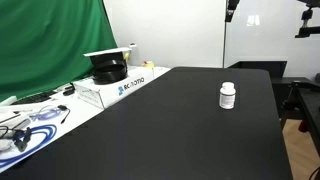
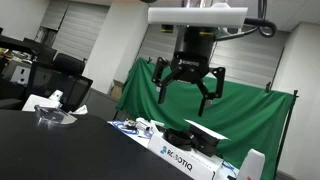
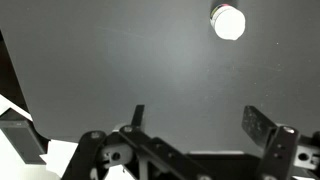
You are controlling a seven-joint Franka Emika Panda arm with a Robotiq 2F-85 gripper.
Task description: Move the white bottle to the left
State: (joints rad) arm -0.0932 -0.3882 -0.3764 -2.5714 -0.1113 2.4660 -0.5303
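The white bottle (image 1: pixel 228 95) stands upright on the black table (image 1: pixel 170 130), toward its far right side. In the wrist view it shows from above as a bright white cap (image 3: pixel 229 22) at the top right. It also shows in the right half of an exterior view (image 2: pixel 252 165). My gripper (image 2: pixel 186 92) hangs high above the table, open and empty. In the wrist view its two fingers (image 3: pixel 195 120) are spread wide, with only bare table between them. The bottle is well apart from the fingers.
A white Robotiq box (image 1: pixel 125 85) with a black object on it stands at the table's left edge, in front of a green curtain (image 1: pixel 50 45). Cables and clutter (image 1: pixel 25 125) lie at the near left. A clear item (image 2: pixel 55 118) sits on the table.
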